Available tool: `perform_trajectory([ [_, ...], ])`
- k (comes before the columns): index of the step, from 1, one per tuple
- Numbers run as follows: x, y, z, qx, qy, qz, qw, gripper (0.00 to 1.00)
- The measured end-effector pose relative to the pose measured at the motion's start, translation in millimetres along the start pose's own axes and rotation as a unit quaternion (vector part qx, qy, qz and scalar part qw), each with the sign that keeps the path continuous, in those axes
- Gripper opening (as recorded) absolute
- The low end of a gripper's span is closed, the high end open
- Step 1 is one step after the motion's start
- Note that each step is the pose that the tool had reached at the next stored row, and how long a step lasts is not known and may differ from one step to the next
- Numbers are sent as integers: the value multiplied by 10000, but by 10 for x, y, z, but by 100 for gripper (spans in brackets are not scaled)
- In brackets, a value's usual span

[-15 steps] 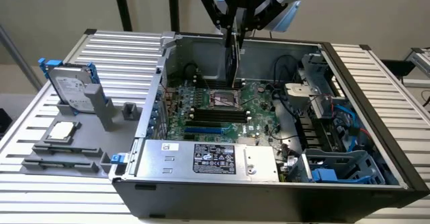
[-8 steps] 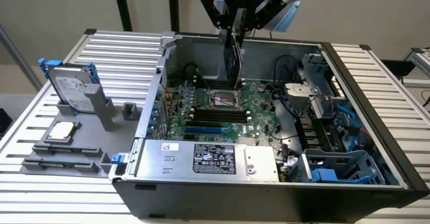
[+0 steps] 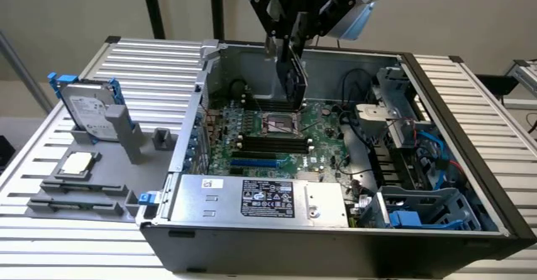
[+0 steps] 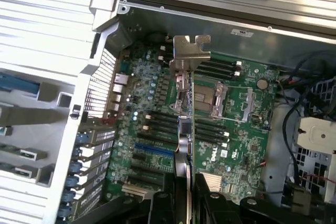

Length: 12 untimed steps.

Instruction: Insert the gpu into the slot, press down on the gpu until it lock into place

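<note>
Open PC case [image 3: 336, 252] on slatted counter [image 3: 50, 255], centre-right of the exterior view. Inside: green mobo [image 3: 323, 121] w/ CPU socket [image 3: 281, 124] and black RAM slots [image 3: 268, 145]. Silver PSU [image 3: 260, 198] lower centre. Drive cage [image 3: 424, 207] lower right, cables [image 3: 436, 151] above it. At the exterior view's left: gray fixture [image 3: 80, 198] w/ upright HDD [image 3: 88, 113] and CPU chip [image 3: 77, 162].

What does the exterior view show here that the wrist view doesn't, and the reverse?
Exterior view adds: the hard drive standing on the grey fixture, and the silver power supply inside the case. Wrist view adds: the metal bracket of the gpu end-on over the motherboard, and a coin battery. Both: the end effector gripping the gpu above the board, with the blue slot empty.
</note>
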<state>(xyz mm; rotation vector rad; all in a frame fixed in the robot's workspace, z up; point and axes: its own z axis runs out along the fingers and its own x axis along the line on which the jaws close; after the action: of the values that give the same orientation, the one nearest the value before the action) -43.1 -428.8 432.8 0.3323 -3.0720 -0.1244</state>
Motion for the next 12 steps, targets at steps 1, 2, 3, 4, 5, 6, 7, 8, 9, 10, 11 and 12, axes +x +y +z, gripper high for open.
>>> perform_trajectory([
  [1,0,0,3,4,8,-92,10000,26],
  [2,0,-1,6,8,15,-182,9998,26],
  [3,0,-1,9,12,22,-274,9996,26],
  [4,0,-1,13,15,29,-364,9993,26],
  [5,-1,-1,16,19,37,-456,9990,26],
  [6,-1,-2,20,23,44,-546,9985,26],
  [7,-1,-2,23,26,51,-634,9980,26],
  [8,-1,-2,27,30,57,-724,9974,26],
  [9,-1,-3,30,35,63,-813,9967,26],
  [10,-1,-3,34,39,69,-905,9959,26],
  [11,-2,-3,39,44,74,-1001,9949,26],
  [12,-2,-4,44,48,79,-1090,9940,26],
])
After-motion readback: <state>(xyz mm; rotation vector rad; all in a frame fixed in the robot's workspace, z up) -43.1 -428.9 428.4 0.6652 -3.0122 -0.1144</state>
